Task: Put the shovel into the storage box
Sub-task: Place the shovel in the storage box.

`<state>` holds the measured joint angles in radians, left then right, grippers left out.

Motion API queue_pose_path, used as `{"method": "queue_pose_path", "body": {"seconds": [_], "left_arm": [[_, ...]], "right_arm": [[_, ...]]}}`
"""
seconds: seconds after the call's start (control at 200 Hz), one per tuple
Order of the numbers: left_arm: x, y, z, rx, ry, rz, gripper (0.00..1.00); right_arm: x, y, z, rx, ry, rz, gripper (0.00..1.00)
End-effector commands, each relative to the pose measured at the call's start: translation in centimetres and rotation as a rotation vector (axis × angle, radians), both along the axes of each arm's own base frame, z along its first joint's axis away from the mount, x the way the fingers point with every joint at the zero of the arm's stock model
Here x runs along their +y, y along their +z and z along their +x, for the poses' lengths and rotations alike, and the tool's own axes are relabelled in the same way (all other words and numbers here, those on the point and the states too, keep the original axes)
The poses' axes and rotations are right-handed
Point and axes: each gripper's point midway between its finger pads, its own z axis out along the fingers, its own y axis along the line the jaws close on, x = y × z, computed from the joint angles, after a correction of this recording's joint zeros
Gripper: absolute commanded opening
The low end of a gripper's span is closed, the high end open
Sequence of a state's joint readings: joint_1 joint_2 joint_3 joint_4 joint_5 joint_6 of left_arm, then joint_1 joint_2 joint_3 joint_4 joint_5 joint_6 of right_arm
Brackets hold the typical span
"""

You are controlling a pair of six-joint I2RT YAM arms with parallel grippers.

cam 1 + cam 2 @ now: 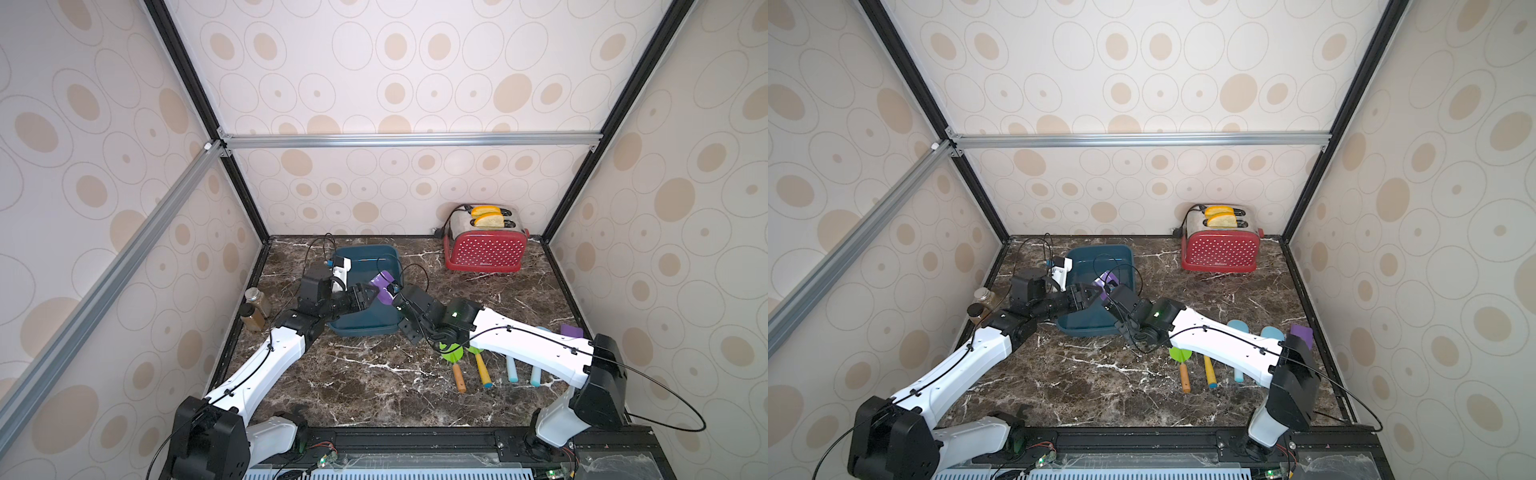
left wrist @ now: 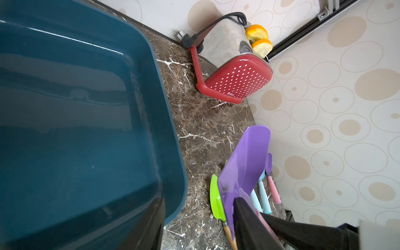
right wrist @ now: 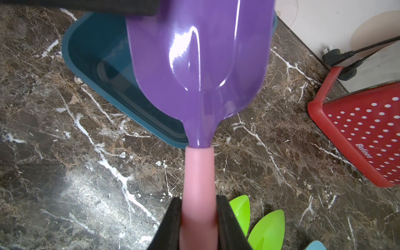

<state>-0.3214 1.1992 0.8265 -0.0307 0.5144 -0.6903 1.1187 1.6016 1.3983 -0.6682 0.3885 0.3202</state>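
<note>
Dark marble tabletop (image 1: 353,382), oval-patterned walls (image 1: 395,83); right gripper (image 3: 199,202) clamps purple shovel (image 3: 199,65) by its pink handle (image 3: 198,173); left gripper (image 1: 371,293) gapes beside its blade (image 2: 244,164).

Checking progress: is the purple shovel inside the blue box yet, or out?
Out. The right gripper holds the purple shovel by its pink handle, blade in the air at the storage box edge.

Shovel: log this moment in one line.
shovel: held by handle, blade over storage box | right gripper: shut on shovel | left gripper: open beside blade
</note>
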Motion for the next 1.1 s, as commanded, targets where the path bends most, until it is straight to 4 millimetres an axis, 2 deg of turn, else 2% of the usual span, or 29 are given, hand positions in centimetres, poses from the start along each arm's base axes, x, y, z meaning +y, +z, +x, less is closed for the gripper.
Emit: {"method": "queue_pose_path", "body": {"seconds": [0.0, 0.065, 0.215, 0.346, 0.416, 0.476, 0.601, 0.691, 0.831, 0.961, 1.052, 1.097], "left_arm": [[-0.7, 1.7, 0.8, -0.051, -0.007, -0.032, 0.4], [-1.0, 1.8, 1.0, -0.05, -0.015, -0.051, 0.3], [-1.4, 1.9, 1.1, -0.048, -0.021, -0.079, 0.17], [-1.7, 1.9, 1.1, -0.041, -0.03, -0.091, 0.0], [-1.8, 1.8, 1.2, -0.036, -0.03, -0.093, 0.0], [-1.8, 1.7, 1.2, -0.035, -0.028, -0.092, 0.0], [-1.4, 1.5, 1.6, -0.039, -0.005, -0.068, 0.0], [-0.9, 1.6, 2.1, -0.05, 0.018, -0.03, 0.0], [-0.3, 2.3, 3.7, -0.072, 0.033, 0.08, 0.0], [0.5, 3.6, 6.2, -0.091, 0.031, 0.122, 0.0], [1.1, 4.5, 8.6, -0.1, 0.003, 0.124, 0.03], [1.5, 4.1, 9.9, -0.081, -0.018, 0.141, 0.05]], "right_arm": [[0.3, 0.7, 0.2, -0.001, 0.004, 0.017, 0.0], [0.6, 0.7, 0.1, 0.003, 0.008, 0.025, 0.0], [1.0, 0.7, 0.2, 0.006, 0.019, 0.028, 0.0], [1.4, 0.5, 0.3, 0.008, 0.025, 0.027, 0.0], [1.6, 0.5, 0.4, 0.007, 0.029, 0.029, 0.0], [1.7, 0.4, 0.5, 0.004, 0.029, 0.028, 0.08], [1.4, 0.8, 0.7, -0.014, 0.02, 0.026, 0.35], [0.9, 1.8, 0.6, -0.036, 0.013, 0.041, 0.44], [-0.9, 4.7, 0.1, -0.104, -0.01, 0.103, 0.5], [-4.2, 7.1, -0.4, -0.174, -0.064, 0.165, 0.54], [-6.8, 7.6, -0.6, -0.214, -0.112, 0.156, 0.57], [-8.0, 7.4, -0.7, -0.226, -0.132, 0.137, 0.59]]}}
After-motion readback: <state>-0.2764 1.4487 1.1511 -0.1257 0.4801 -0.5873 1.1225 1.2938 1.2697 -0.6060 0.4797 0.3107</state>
